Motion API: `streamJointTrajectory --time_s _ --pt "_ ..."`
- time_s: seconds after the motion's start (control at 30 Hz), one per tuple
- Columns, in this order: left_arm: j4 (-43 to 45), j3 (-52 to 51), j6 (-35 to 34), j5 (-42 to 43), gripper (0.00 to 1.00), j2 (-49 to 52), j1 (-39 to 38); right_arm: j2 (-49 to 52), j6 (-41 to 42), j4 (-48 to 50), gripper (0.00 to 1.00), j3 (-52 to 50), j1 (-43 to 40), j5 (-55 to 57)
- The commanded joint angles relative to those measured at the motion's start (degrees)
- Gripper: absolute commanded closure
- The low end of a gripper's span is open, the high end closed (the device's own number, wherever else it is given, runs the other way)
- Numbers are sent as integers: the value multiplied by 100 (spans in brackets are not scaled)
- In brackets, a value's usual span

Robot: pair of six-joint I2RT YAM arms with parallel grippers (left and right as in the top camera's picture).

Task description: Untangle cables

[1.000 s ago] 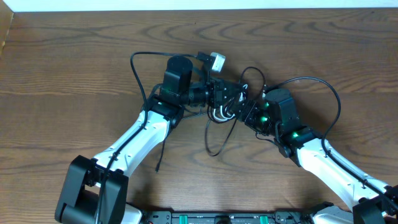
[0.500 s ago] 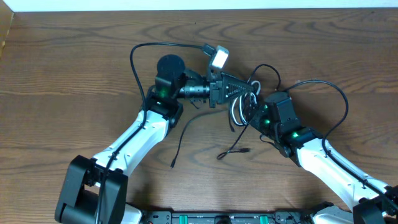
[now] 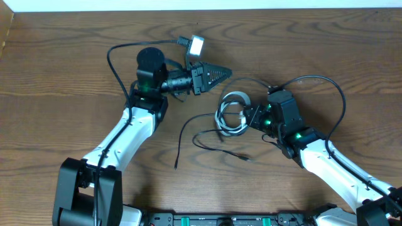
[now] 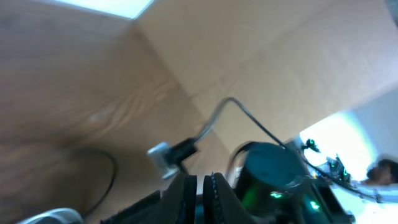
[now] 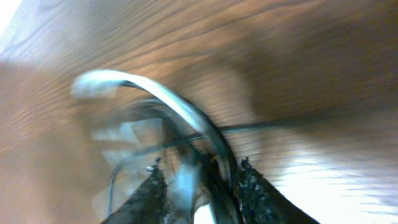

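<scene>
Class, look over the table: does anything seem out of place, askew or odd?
Yes. The white cable lies bunched in loops at the right gripper, and the black cables seem to run into those loops and trail loosely across the table, a tangle rather than separate cords.

Count from the overhead view: one white cable (image 3: 220,113); black cables (image 3: 181,143) probably two, though the strands overlap near the white coil. Robot arms (image 3: 125,132): two. Counter (image 3: 56,81): one.

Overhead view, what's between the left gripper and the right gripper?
Loops of the white cable, close against the right gripper, with black cable strands beside them. Overhead shows it.
</scene>
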Motion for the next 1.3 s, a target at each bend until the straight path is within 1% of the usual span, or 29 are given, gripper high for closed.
streamJointTrajectory --time_s 0.0,0.07,0.13,0.2,0.23,0.27,0.3,0.33,0.4,0.47,0.5,0.6,0.67,0.7,0.77,0.83,0.9,0.97,1.07,1.13,1.17,1.2,1.27 --pt "-605 94 66 -951 89 -81 -35 63 -293 254 74 26 -35 -1167" --pt "-1193 94 103 -1499 89 -81 -35 63 -293 369 80 26 -42 -1340" --pt "-1779 94 103 -2094 88 -81 -35 63 -341 374 79 26 -55 -1303" --pt "-2291 94 105 -2531 87 -81 -42 63 -629 352 71 26 -79 -1270" --pt "-2485 94 105 -2662 87 -81 -42 63 -782 330 69 26 -83 -1259" --pt "-2695 94 105 -2782 87 -81 -57 63 -903 293 65 26 -83 -1209" --pt "-3119 94 208 -3058 83 -81 -109 63 -986 136 60 26 -83 -968" --pt "-3279 94 308 -3163 83 -81 -157 63 -999 74 58 26 -83 -839" --pt "-3624 94 520 -3416 83 -81 -297 63 -997 -24 56 26 -83 -525" --pt "-3888 94 662 -3692 73 -81 -463 63 -999 -50 55 26 -83 -407" --pt "-3991 94 737 -3836 70 -81 -538 63 -999 -61 55 26 -83 -402" --pt "-4266 94 798 -4264 69 -81 -763 63 -1001 -203 54 26 -87 -227" --pt "-4356 94 800 -4413 65 -81 -907 63 -999 -358 54 26 -101 61" --pt "-4378 94 940 -4478 61 -81 -1045 63 -999 -470 54 26 -116 328" --pt "-4411 94 1185 -4693 59 -81 -1213 63 -999 -562 52 26 -138 535" --pt "-4553 94 1327 -5121 57 -81 -1401 63 -1001 -616 51 26 -164 678" --pt "-4752 94 1421 -5611 48 -81 -1545 63 -999 -662 50 26 -219 817" --pt "-4977 94 1486 -6065 47 -81 -1668 63 -999 -734 50 26 -315 925" --pt "-5088 94 2013 -6118 47 -81 -1801 63 -999 -824 51 26 -544 911" --pt "-5099 94 2570 -6118 44 -83 -1895 63 -1001 -874 52 26 -734 793" --pt "-5101 94 2721 -6118 43 -83 -1928 63 -1001 -887 52 26 -822 662" --pt "-5101 94 2717 -6113 41 -83 -1945 61 -1001 -898 52 26 -883 527" --pt "-5101 94 2653 -6011 40 -83 -1987 63 -1001 -898 53 26 -984 116"
